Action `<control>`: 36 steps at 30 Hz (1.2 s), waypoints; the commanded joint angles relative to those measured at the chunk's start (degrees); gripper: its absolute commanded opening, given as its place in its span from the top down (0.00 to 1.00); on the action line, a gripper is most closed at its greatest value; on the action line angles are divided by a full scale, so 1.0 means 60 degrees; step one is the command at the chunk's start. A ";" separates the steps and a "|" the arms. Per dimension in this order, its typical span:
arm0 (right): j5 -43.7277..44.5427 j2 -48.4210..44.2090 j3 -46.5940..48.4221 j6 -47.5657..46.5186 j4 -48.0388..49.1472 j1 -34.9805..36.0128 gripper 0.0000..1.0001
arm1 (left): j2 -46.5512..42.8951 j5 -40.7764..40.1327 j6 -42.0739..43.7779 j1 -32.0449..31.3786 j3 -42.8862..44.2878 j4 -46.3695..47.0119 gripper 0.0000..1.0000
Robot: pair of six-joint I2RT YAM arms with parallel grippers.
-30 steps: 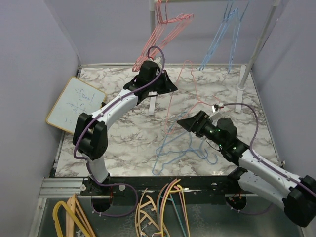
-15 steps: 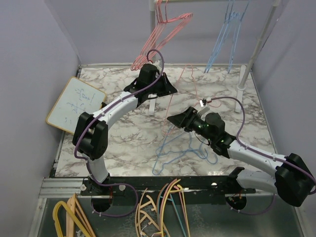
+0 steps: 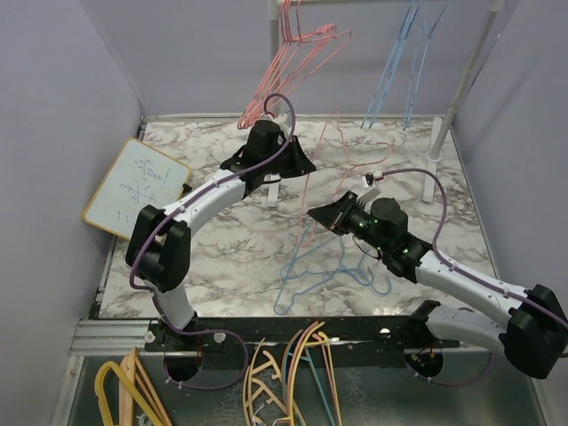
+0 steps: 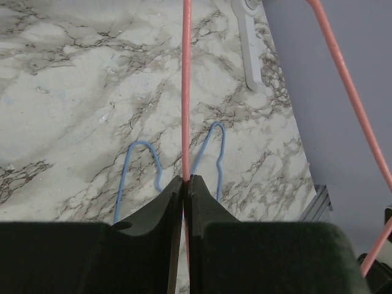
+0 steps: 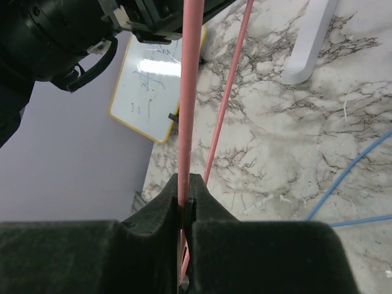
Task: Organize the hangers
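Note:
A pinkish red hanger (image 3: pixel 312 182) hangs upright above the marble table (image 3: pixel 222 240) between both grippers. My left gripper (image 3: pixel 300 161) pinches its thin wire (image 4: pixel 185 92), the jaws (image 4: pixel 185 179) all but together on it. At about the same height, my right gripper (image 3: pixel 317 214) is shut on the same hanger (image 5: pixel 191 73), the wire running straight up from its fingertips (image 5: pixel 186 177). Light blue hangers (image 3: pixel 311 266) lie flat on the table under them, also seen in the left wrist view (image 4: pixel 142 159). More pink hangers (image 3: pixel 293 49) and blue hangers (image 3: pixel 399 62) hang from the rail at the back.
The rack's white posts stand at the back centre (image 3: pixel 273 186) and back right (image 3: pixel 435 151). A small whiteboard (image 3: pixel 138 186) leans at the table's left edge. Thick yellow and wood-coloured hangers (image 3: pixel 284 373) lie below the near edge.
My right arm has swung left and forward to the pink hanger and its jaws have closed on the wire. The left arm has hardly moved.

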 commanded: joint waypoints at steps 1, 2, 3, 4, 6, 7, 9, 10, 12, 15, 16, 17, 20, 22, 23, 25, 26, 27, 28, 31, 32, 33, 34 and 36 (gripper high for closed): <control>0.0782 -0.0462 0.1708 -0.1715 -0.3176 0.0052 0.99 | -0.0953 -0.0380 0.1473 -0.0019 -0.0304 -0.0151 0.79; 0.0802 -0.0373 0.2210 -0.2075 -0.4051 0.0052 0.99 | -0.1040 -0.0468 0.1858 -0.0028 -0.0342 -0.0259 0.68; 0.0779 -0.0234 0.2703 -0.2442 -0.4879 0.0051 0.99 | -0.1102 -0.0526 0.2277 -0.0020 -0.0367 -0.0432 0.61; 0.0771 -0.0055 0.3171 -0.2750 -0.5665 0.0052 0.99 | -0.1161 -0.0566 0.2669 -0.0019 -0.0370 -0.0549 0.55; 0.0738 0.0250 0.4114 -0.3284 -0.6961 0.0067 0.99 | -0.1315 -0.0543 0.3267 -0.0025 -0.0698 -0.0721 0.48; 0.0746 0.0329 0.4364 -0.3499 -0.7482 0.0074 0.99 | -0.1409 -0.0532 0.3514 -0.0019 -0.0855 -0.0790 0.48; 0.0849 0.0368 0.4679 -0.3813 -0.8191 0.0128 0.99 | -0.1658 -0.0436 0.3815 -0.0019 -0.1232 -0.0789 0.48; 0.0934 0.0333 0.4773 -0.3983 -0.8476 0.0170 0.99 | -0.1778 -0.0403 0.3939 -0.0019 -0.1407 -0.0819 0.48; 0.1211 0.0274 0.4955 -0.4075 -0.9090 0.0211 0.99 | -0.2045 -0.0279 0.4338 -0.0021 -0.1572 -0.1046 0.49; 0.1753 0.0454 0.5605 -0.4198 -1.0190 0.0227 0.99 | -0.2487 -0.0394 0.5375 -0.0019 -0.1450 -0.1947 0.79; 0.1946 0.0523 0.5903 -0.4304 -1.0441 0.0228 0.99 | -0.2662 -0.0696 0.5689 -0.0021 -0.1443 -0.2207 0.84; 0.2151 0.0621 0.6213 -0.4436 -1.0665 0.0226 0.99 | -0.2846 -0.1003 0.5984 -0.0019 -0.1471 -0.2437 0.85; 0.2872 0.1149 0.7466 -0.4875 -1.1416 0.0228 0.99 | -0.3507 -0.1917 0.6829 -0.0011 -0.1679 -0.3004 0.60; 0.3320 0.1540 0.8273 -0.5058 -1.1797 0.0226 0.99 | -0.3916 -0.2195 0.7263 -0.0003 -0.1836 -0.3507 0.28; 0.3462 0.1697 0.8637 -0.5127 -1.1950 0.0228 0.99 | -0.4131 -0.2258 0.7395 0.0016 -0.1942 -0.3771 0.12; 0.3683 0.1945 0.9181 -0.5258 -1.2071 0.0228 0.99 | -0.4612 -0.2306 0.7593 0.0042 -0.2231 -0.4219 0.01; 0.3727 0.2074 0.9413 -0.5330 -1.2129 0.0228 0.99 | -0.4881 -0.2329 0.7661 0.0082 -0.2431 -0.4371 0.01; 0.3765 0.2223 0.9660 -0.5392 -1.2244 0.0228 0.99 | -0.5175 -0.2300 0.7721 0.0126 -0.2650 -0.4480 0.01; 0.3825 0.2363 0.9916 -0.5451 -1.2388 0.0228 0.99 | -0.5517 -0.2256 0.7795 0.0187 -0.2884 -0.4529 0.01; 0.4227 0.2751 1.0565 -0.5591 -1.2860 0.0228 0.99 | -0.6575 -0.2120 0.7958 0.0452 -0.3600 -0.4504 0.01; 0.4425 0.2854 1.0736 -0.5597 -1.3060 0.0226 0.99 | -0.6880 -0.2131 0.7971 0.0556 -0.3781 -0.4466 0.01; 0.4587 0.2925 1.0891 -0.5596 -1.3228 0.0228 0.99 | -0.7179 -0.2164 0.7952 0.0668 -0.3948 -0.4408 0.01; 0.4709 0.2960 1.0995 -0.5596 -1.3366 0.0228 0.99 | -0.7397 -0.2181 0.7952 0.0781 -0.4097 -0.4349 0.01; 0.4957 0.2964 1.1122 -0.5580 -1.3538 0.0228 0.99 | -0.7674 -0.2154 0.7970 0.0955 -0.4265 -0.4319 0.01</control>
